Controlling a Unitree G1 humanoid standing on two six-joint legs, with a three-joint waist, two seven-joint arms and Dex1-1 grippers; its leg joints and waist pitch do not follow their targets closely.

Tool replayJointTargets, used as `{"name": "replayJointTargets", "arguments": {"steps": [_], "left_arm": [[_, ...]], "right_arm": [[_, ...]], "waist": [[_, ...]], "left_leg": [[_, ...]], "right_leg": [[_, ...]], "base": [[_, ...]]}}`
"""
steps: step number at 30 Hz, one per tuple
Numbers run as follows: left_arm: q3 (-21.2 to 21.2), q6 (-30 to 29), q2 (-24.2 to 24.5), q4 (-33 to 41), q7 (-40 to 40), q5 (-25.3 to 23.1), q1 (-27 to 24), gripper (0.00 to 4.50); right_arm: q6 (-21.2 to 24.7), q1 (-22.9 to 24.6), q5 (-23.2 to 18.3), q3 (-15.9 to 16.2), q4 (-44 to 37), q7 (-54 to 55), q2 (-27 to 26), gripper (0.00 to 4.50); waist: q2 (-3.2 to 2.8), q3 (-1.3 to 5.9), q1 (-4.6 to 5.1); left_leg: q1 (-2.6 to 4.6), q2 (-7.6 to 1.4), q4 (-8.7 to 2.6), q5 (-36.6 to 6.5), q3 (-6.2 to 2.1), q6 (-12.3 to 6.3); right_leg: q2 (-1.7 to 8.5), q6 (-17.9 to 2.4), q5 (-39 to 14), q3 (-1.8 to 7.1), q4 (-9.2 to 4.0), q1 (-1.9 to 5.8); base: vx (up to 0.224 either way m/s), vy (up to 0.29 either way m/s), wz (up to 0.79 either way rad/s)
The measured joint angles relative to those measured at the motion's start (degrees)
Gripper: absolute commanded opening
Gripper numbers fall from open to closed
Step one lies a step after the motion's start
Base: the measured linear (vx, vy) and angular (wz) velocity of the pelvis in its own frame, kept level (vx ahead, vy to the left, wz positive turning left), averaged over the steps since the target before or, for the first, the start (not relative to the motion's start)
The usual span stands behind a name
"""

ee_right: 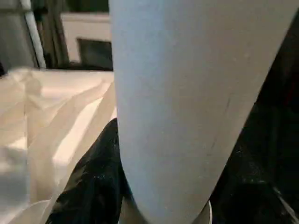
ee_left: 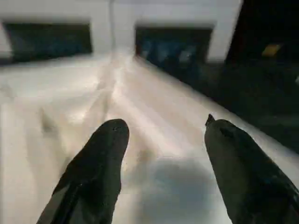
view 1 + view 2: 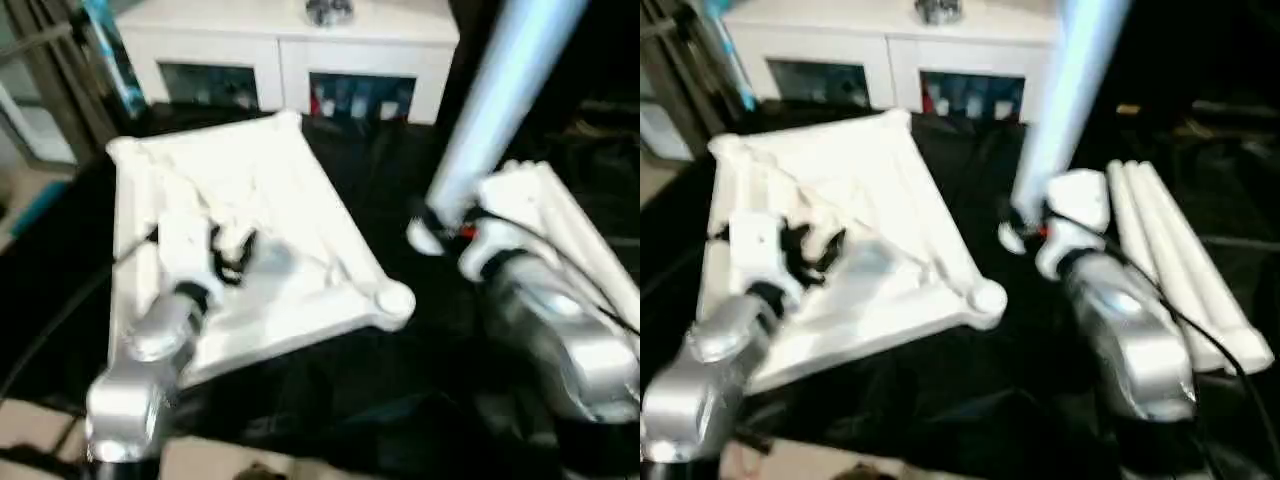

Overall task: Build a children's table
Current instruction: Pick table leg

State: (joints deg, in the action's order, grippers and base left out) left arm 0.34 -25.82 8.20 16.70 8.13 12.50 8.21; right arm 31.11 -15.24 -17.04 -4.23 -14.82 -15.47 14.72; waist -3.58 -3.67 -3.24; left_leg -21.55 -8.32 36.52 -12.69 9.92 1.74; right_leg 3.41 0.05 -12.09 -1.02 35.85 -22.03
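Observation:
The children's table's white tabletop (image 3: 290, 200) lies upside down on black cloth, ribs up, with a round corner socket (image 3: 395, 300) at its near right corner. My left gripper (image 3: 232, 255) hovers over the middle of the ribbed underside, its fingers (image 2: 100, 154) open with nothing between them. To the right of the tabletop, my right gripper (image 3: 440, 228) is shut on the lower end of a white leg (image 3: 500, 100), which rises steeply up and to the right. In the right wrist view the leg (image 1: 187, 93) stands between the fingers (image 1: 98, 177). Three more legs (image 3: 1180, 260) lie side by side at the right.
A white cabinet (image 3: 290, 40) with glass-fronted compartments stands behind the work. Black cloth (image 3: 380, 400) covers the surface around the tabletop. A blue pole (image 3: 110, 50) and a metal frame stand at the back left.

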Motion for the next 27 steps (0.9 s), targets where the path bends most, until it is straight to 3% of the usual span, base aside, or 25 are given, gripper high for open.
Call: {"name": "replayJointTargets", "arguments": {"steps": [2, 4, 6, 9, 11, 13, 15, 17, 18, 20, 21, 22, 23, 24, 27], "left_arm": [[-0.4, 1.2, -0.3, 0.1, 0.1, 0.0, 0.6, 3.02], [-1.0, 2.9, 0.2, -0.6, -0.3, -1.8, 0.0, 3.02], [-1.1, 3.1, 0.7, -1.4, -1.6, -3.7, -1.3, 3.02], [-0.8, 2.4, 0.4, -1.5, -2.6, -3.9, -1.8, 3.02], [0.2, 3.1, 0.2, -1.9, -2.6, -3.6, -1.7, 3.02], [1.1, 4.1, 0.0, -3.0, -2.8, -3.5, -1.3, 3.02], [1.3, 4.8, -0.3, -3.8, -3.4, -4.0, -1.1, 3.02], [1.2, 5.0, -0.7, -3.9, -3.6, -4.4, -1.0, 3.02], [1.1, 5.0, -0.8, -3.9, -3.6, -4.4, -1.0, 3.02], [1.0, 5.1, -1.2, -3.9, -3.7, -4.5, -1.0, 3.02], [0.5, 5.0, -1.3, -3.9, -3.6, -4.5, -0.9, 3.02], [-0.7, 4.8, -1.3, -3.9, -3.2, -4.5, -0.9, 3.02], [-1.6, 4.8, -0.5, -3.9, -2.2, -4.7, -0.9, 3.02], [-2.1, 4.8, 0.7, -3.9, -0.9, -4.9, -0.9, 3.02], [-4.0, 2.7, 3.7, -4.4, 5.1, -3.8, -0.6, 3.02]], "right_arm": [[0.0, 1.3, -1.7, -0.8, -0.4, -0.3, -0.6, 1.90], [-1.4, 3.9, -1.9, -1.1, 0.2, -0.1, -1.3, 1.90], [-1.8, 5.3, -0.7, -0.9, 1.9, 0.7, -1.9, 1.90], [-1.7, 5.1, -0.2, -0.1, 2.0, 1.4, -2.6, 1.90], [-1.9, 4.1, 1.3, 2.0, 2.2, 1.4, -2.5, 1.90], [-2.6, 3.3, 2.2, 3.6, 2.3, 1.2, -2.4, 1.90], [-3.0, 3.0, 2.6, 4.1, 2.4, 0.9, -2.3, 1.90], [-4.2, 2.7, 2.6, 4.1, 2.8, -0.1, -2.3, 1.90], [-4.8, 2.1, 2.9, 4.2, 2.9, 0.0, -2.4, 1.90], [-4.7, 1.7, 3.1, 4.1, 3.0, 0.3, -2.3, 1.90], [-4.1, 1.7, 3.0, 3.8, 3.2, 0.1, -2.2, 1.90], [-3.5, 1.9, 2.9, 3.5, 3.9, 0.0, -2.2, 1.90], [-3.0, 2.1, 2.6, 3.5, 4.2, -0.2, -2.3, 1.90], [-2.6, 2.2, 2.0, 3.7, 4.4, -0.7, -2.3, 1.90], [-2.5, 2.2, 1.5, 4.1, 4.8, -2.4, -2.1, 1.90]], "waist": [[0.12, 0.08, 0.31], [0.64, 0.29, 0.77], [1.54, 0.23, 1.49], [2.43, 0.08, 1.87], [2.60, 0.11, 1.95], [2.31, 0.14, 2.39], [1.99, 0.15, 2.90], [2.40, 0.25, 3.38], [2.92, 0.54, 3.56], [4.12, 0.89, 3.78], [4.54, 0.90, 3.35], [4.77, 0.91, 2.95], [4.77, 0.91, 2.82], [4.64, 0.91, 2.72], [4.24, 0.93, 1.64]], "left_leg": [[0.28, -0.01, -0.11, 0.0, 0.00, 0.06], [0.40, -0.01, -0.38, 0.1, 0.01, 0.17], [0.39, -0.03, -0.62, 0.3, -0.02, 0.45], [0.40, -0.07, -0.69, 0.3, -0.05, 0.56], [0.41, -0.12, -0.69, 0.4, -0.06, 0.64], [0.37, -0.21, -0.70, 0.4, -0.24, 0.67], [0.37, -0.82, -0.80, 0.4, -0.70, 0.66], [0.38, -1.66, -0.81, 0.8, -0.86, 0.54], [0.35, -2.04, -0.81, 0.9, -0.86, 0.70], [-0.07, -1.96, -0.44, 1.0, -0.42, -0.83], [-0.70, -1.60, 0.83, -0.1, -0.40, -4.13], [-0.72, -1.22, 1.15, -0.9, -0.72, -5.45], [-0.79, -1.04, 0.83, -0.8, -1.41, -4.63], [-0.70, -1.47, 0.12, -0.2, -1.76, -2.72], [-0.38, -1.91, -1.10, 1.0, -1.79, 0.67]], "right_leg": [[-0.01, 0.0, 0.0, -0.01, 0.06, 0.15], [-0.03, 0.1, 0.0, 0.00, 0.08, 0.16], [-0.10, 0.2, 0.0, -0.02, 0.13, 0.07], [-0.13, 0.3, 0.0, -0.04, 0.14, -0.10], [-0.19, 0.2, 0.0, -0.06, 0.11, -0.12], [-0.31, 0.2, 0.1, -0.23, -0.26, 0.07], [-0.44, -0.3, 0.2, -1.28, -0.81, 0.62], [-0.47, -1.8, -0.4, -2.71, -0.31, 0.41], [-0.46, -3.1, -1.0, -3.27, 0.59, 0.05], [-0.59, -2.9, -1.4, -3.40, 1.12, -0.06], [-0.70, -2.7, -1.5, -3.42, 1.11, -0.11], [-1.16, -2.6, -1.4, -3.50, 1.11, -0.11], [-1.36, -2.6, -1.4, -3.86, 1.02, -0.11], [-1.65, -2.3, -1.4, -4.16, 0.78, -0.16], [-1.89, -2.4, -1.0, -4.38, 0.27, -0.17]], "base": [[0.000, 0.000, 0.00], [0.000, 0.000, 0.00], [0.000, 0.000, 0.00], [0.000, 0.000, 0.00], [0.000, 0.000, 0.00], [0.000, 0.000, 0.00], [0.000, 0.000, 0.00], [0.015, -0.043, 0.06], [0.031, -0.115, 0.03], [0.027, -0.120, 0.03], [0.007, -0.137, -0.01], [0.007, -0.137, -0.01], [-0.003, -0.123, -0.06], [-0.010, -0.078, 0.00], [-0.003, -0.026, 0.00]]}}
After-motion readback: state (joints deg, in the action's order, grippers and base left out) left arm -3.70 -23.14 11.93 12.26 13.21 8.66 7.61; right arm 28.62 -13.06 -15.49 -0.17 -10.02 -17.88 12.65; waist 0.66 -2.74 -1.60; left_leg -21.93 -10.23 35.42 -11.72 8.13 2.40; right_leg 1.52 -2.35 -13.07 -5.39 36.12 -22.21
